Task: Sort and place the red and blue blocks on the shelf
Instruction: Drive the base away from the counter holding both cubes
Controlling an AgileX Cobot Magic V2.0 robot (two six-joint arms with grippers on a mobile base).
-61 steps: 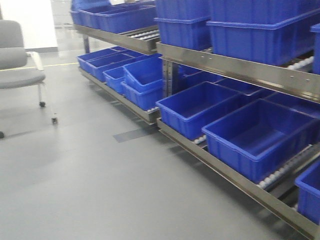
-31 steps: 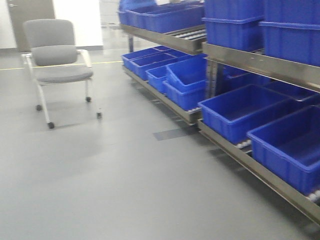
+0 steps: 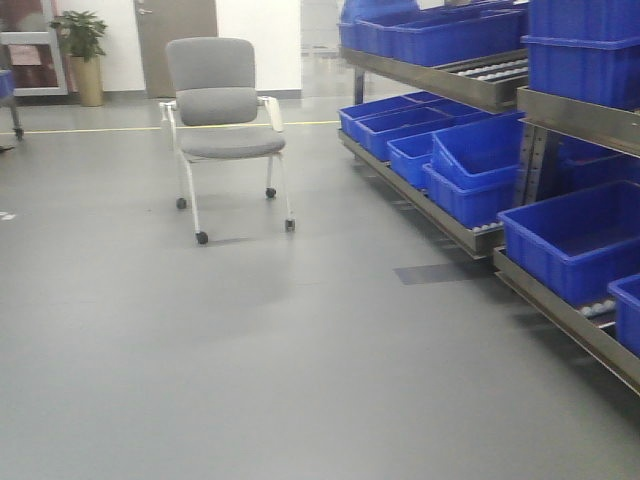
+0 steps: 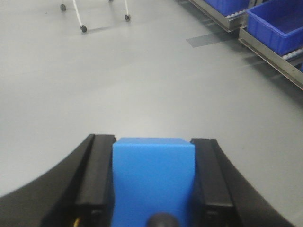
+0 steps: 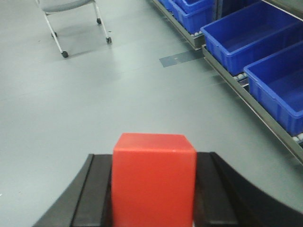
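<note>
Jaws pinch both blocks by opposite flat faces: left gripper [image 4: 154, 153] holds the blue block [image 4: 154, 182], right gripper [image 5: 154, 158] the red block [image 5: 154, 187]. Both look light, rigid, matte and unlikely to slip. The shelf [image 3: 585, 118] sits at two o'clock.

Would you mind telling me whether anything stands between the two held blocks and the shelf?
Nothing visible does: only bare floor lies between the held blue block and red block and the shelf on the right. The chair stands well off to the left. Blue bins do occupy the shelf levels.
</note>
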